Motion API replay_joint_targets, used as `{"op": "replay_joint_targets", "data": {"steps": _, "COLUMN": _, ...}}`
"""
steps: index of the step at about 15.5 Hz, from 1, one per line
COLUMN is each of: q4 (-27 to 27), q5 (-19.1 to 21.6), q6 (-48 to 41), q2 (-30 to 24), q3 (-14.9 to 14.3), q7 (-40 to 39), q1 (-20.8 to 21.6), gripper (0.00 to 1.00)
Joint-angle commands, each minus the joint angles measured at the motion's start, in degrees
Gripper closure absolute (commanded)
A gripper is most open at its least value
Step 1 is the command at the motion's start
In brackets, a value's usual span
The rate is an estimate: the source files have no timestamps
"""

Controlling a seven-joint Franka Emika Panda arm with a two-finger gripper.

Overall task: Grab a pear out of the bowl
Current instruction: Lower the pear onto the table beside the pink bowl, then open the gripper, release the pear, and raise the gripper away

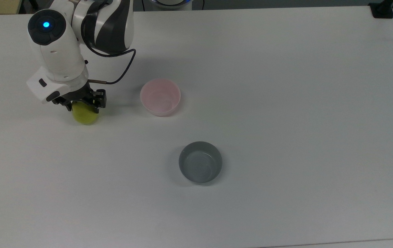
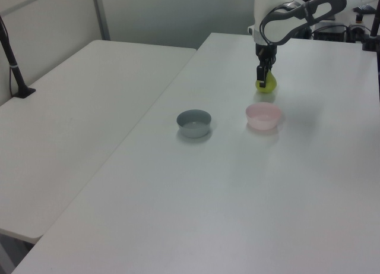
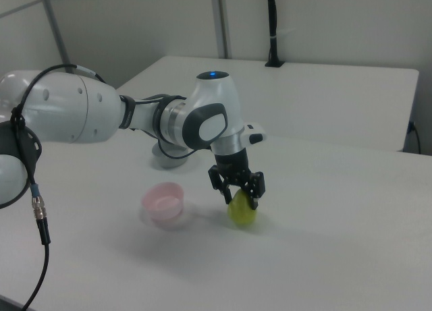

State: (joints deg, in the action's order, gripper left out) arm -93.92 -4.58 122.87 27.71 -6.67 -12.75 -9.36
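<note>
Two jaws: both dark, pointing down, pinching the pear (image 1: 85,115) (image 2: 267,84) (image 3: 242,210) from either side of its top.
Gripper (image 1: 82,103) (image 2: 261,78) (image 3: 238,190): black, hanging from a white wrist; a blue light glows on top of the arm joint above it.
Pear: yellow-green, rounded, clamped at its upper part, its underside at or just above the desk (image 1: 286,103) (image 2: 237,185) (image 3: 324,257); whether it touches the surface I cannot tell. It is outside both bowls.
Pear's place in the top view: at about 9 o'clock from the pink bowl, apart from it.
Pink bowl (image 1: 160,96) (image 2: 263,116) (image 3: 163,203): pale pink, upright, nothing in it; in the right view it lies at about 9 o'clock from the pear, near but not touching.
Grey bowl (image 1: 200,162) (image 2: 194,123): upright, nothing in it; in the top view at about 5 o'clock from the pink bowl, well apart from the pear.
Cable (image 1: 120,74): black, looping from the wrist back to the arm.
Second desk (image 2: 77,125): white, beside the first in the left view, with a black post (image 2: 13,63) at its far edge.
</note>
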Motion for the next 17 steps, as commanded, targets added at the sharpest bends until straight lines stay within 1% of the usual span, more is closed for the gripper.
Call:
{"op": "replay_joint_targets", "data": {"steps": 1, "q4": 0.1, "q5": -0.6, "q6": 1.1, "q2": -0.3, "q3": 0.0, "q7": -0.2, "q1": 0.0, "gripper": 0.08}}
{"op": "replay_joint_targets", "data": {"steps": 2, "q4": 0.2, "q5": -0.6, "q6": 1.0, "q2": -0.5, "q3": 0.0, "q7": 0.0, "q1": 0.0, "gripper": 0.06}}
{"op": "replay_joint_targets", "data": {"steps": 4, "q4": 0.3, "q5": -0.6, "q6": 0.4, "q2": -1.8, "q3": 0.0, "q7": 0.4, "q1": 0.0, "gripper": 0.04}}
{"op": "replay_joint_targets", "data": {"steps": 5, "q4": 0.3, "q5": -0.6, "q6": 0.3, "q2": -3.1, "q3": 0.0, "q7": 0.5, "q1": 0.0, "gripper": 0.00}}
{"op": "replay_joint_targets", "data": {"steps": 9, "q4": 0.5, "q5": -0.6, "q6": -5.5, "q2": -8.1, "q3": 0.1, "q7": 0.7, "q1": 1.3, "gripper": 0.00}}
{"op": "replay_joint_targets", "data": {"steps": 10, "q4": 0.5, "q5": -0.6, "q6": -7.0, "q2": -9.3, "q3": 0.2, "q7": 1.4, "q1": 2.2, "gripper": 0.00}}
{"op": "replay_joint_targets", "data": {"steps": 13, "q4": 0.6, "q5": -0.6, "q6": -11.3, "q2": -13.6, "q3": 0.3, "q7": 7.4, "q1": 5.4, "gripper": 0.00}}
{"op": "replay_joint_targets", "data": {"steps": 17, "q4": 0.7, "q5": 0.0, "q6": -19.2, "q2": -19.4, "q3": 0.6, "q7": 7.9, "q1": 10.6, "gripper": 0.00}}
